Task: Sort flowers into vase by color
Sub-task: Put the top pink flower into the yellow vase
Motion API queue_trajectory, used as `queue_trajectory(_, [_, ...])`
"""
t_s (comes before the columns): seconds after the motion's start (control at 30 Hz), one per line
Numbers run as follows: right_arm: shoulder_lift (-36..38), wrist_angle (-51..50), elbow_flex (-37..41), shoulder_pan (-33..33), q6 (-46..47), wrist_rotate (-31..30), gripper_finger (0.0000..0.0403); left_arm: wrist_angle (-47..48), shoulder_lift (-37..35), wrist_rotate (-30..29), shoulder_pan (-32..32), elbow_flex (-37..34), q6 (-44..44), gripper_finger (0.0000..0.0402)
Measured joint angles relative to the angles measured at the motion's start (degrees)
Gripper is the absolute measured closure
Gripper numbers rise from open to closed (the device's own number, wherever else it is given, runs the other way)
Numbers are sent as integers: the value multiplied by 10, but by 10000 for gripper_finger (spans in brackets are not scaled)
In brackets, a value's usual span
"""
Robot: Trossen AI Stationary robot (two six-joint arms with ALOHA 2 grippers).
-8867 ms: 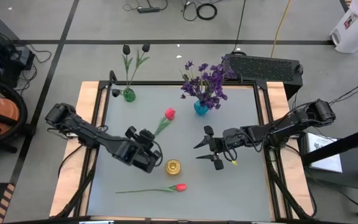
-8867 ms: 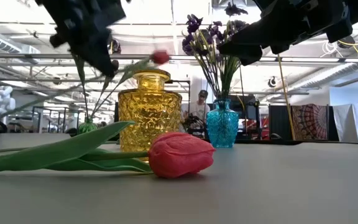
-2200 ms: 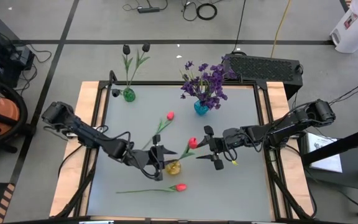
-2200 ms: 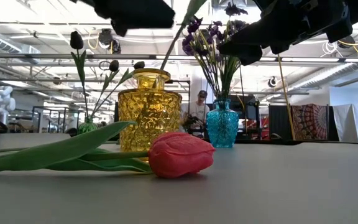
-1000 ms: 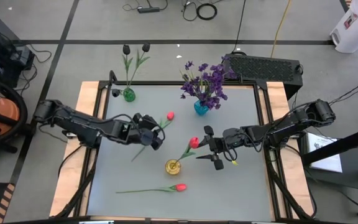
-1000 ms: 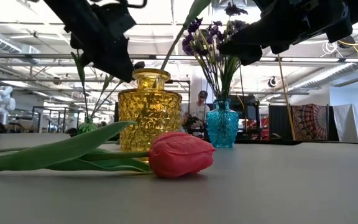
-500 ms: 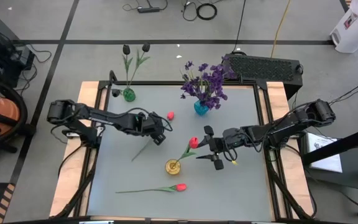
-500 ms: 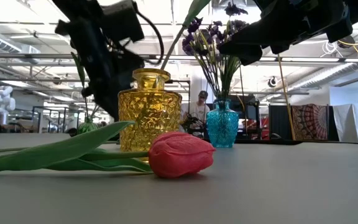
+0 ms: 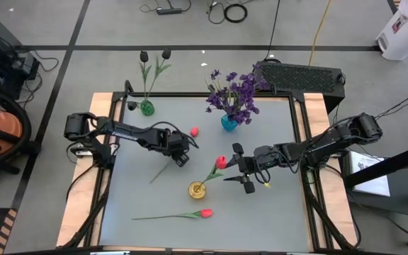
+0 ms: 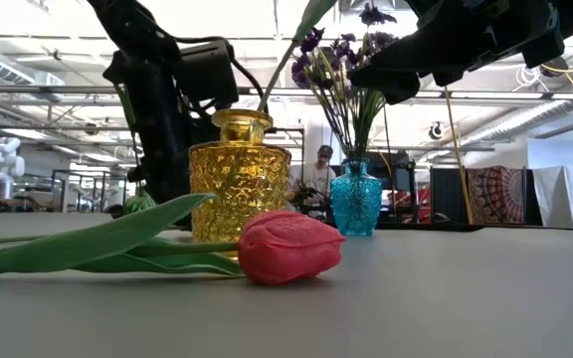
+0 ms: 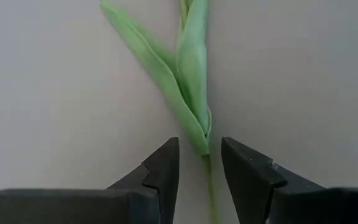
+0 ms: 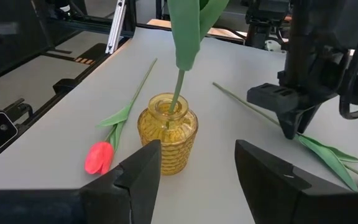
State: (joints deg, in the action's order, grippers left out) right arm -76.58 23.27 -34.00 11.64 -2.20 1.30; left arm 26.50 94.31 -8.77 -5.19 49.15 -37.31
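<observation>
Grey table at frame centre: left gripper straddles a lying red tulip stem, jaws parted, seemingly not clamped. Right gripper, right of centre, gapes empty beside the yellow vase.

Three vases: one yellow, one blue, one green. Three red tulips, three black tulips, one bunch of purple flowers.
</observation>
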Motion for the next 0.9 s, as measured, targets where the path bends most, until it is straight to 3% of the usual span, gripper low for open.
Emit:
queue_trajectory(0.6, [0, 0, 0, 0, 0, 0, 206, -5, 1, -6, 13, 0, -29, 277])
queue_trajectory(0.9, [0, 0, 0, 0, 0, 0, 206, -5, 1, -7, 21, 0, -29, 339])
